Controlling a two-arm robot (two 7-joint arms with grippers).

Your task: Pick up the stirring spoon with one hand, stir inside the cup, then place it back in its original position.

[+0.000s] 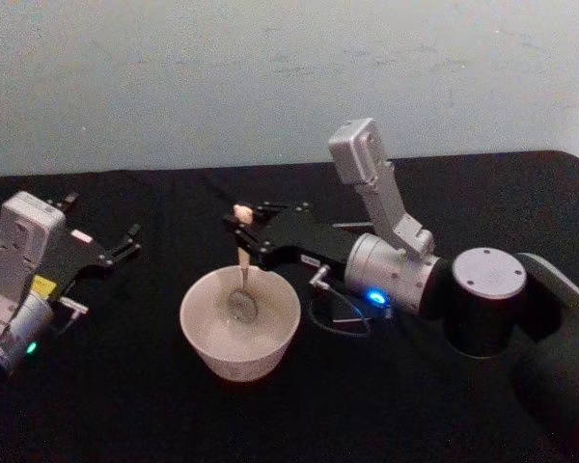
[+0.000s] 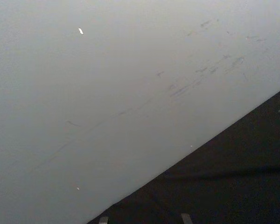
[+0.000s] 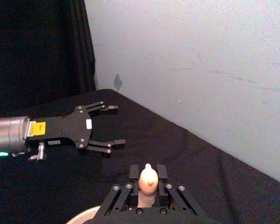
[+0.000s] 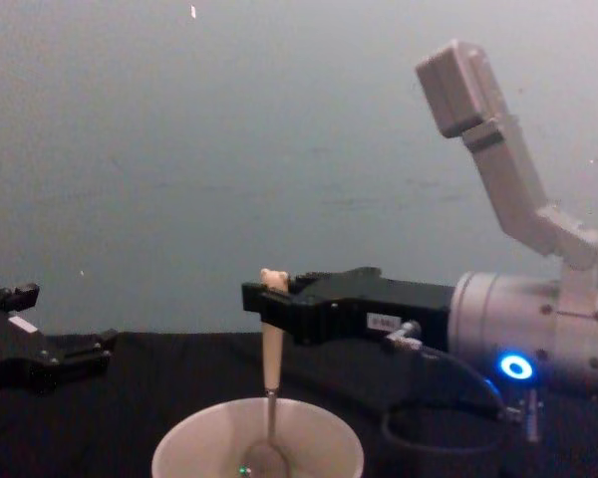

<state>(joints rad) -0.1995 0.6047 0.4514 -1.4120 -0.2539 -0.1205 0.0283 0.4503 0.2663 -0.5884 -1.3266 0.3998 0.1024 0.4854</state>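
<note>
Head view has the right gripper (image 1: 241, 234) clamped on the beige handle of the slim, metal-bowled stirring spoon (image 1: 242, 306), which stands almost upright with its shiny bowl down inside the wide cream-white round cup (image 1: 234, 362) on the black table (image 1: 116, 415); pickup looks done and stirring seems under way; returning the spoon to its original position is left; the left gripper (image 1: 101, 222) sits idle left of the cup, fingers spread wide, holding nothing.
</note>
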